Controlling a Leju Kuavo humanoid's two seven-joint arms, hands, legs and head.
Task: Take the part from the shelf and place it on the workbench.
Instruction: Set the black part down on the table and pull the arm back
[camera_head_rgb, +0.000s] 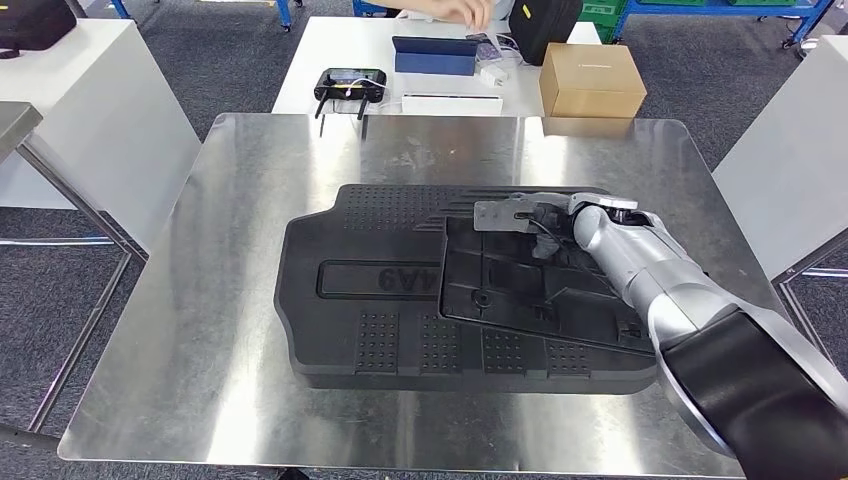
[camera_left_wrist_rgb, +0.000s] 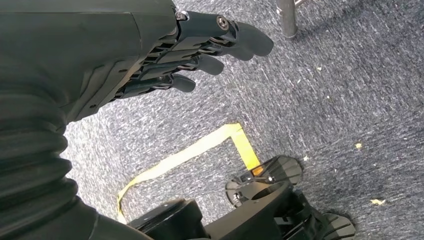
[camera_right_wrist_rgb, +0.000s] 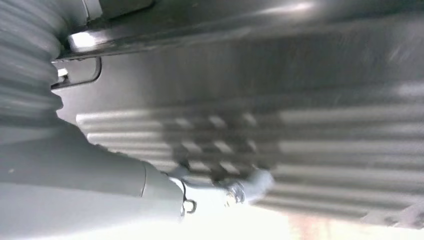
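We are looking down at our right arm (camera_head_rgb: 690, 310) reaching in from the near right, and we judge that we are in the placing step: the part (camera_head_rgb: 530, 285), a flat black ribbed panel, is lying on top of the large black moulded mat (camera_head_rgb: 390, 300) that is covering the middle of the steel tabletop (camera_head_rgb: 230, 330). Our right hand (camera_head_rgb: 530, 222) is sitting at the panel's far edge, with a grey flat piece showing at the hand. Whether the fingers are clamping the panel or merely resting against it we cannot tell; the right wrist view is blurred, showing a grey thumb (camera_right_wrist_rgb: 250, 182) close against a ribbed dark surface. Our left hand (camera_left_wrist_rgb: 200, 50) is hanging over the carpeted floor (camera_left_wrist_rgb: 340, 110), holding nothing, its dark fingers (camera_left_wrist_rgb: 220, 64) lying loosely extended and slightly apart.

The panel seems to be resting flat, so we judge the next move calls for shifting the panel further left across the mat.

Farther off, a white table (camera_head_rgb: 300, 90) is carrying a black controller (camera_head_rgb: 350, 85), a blue tablet (camera_head_rgb: 435, 55) and a cardboard box (camera_head_rgb: 592, 80), and a person's hand (camera_head_rgb: 470, 12) is reaching over its far edge.
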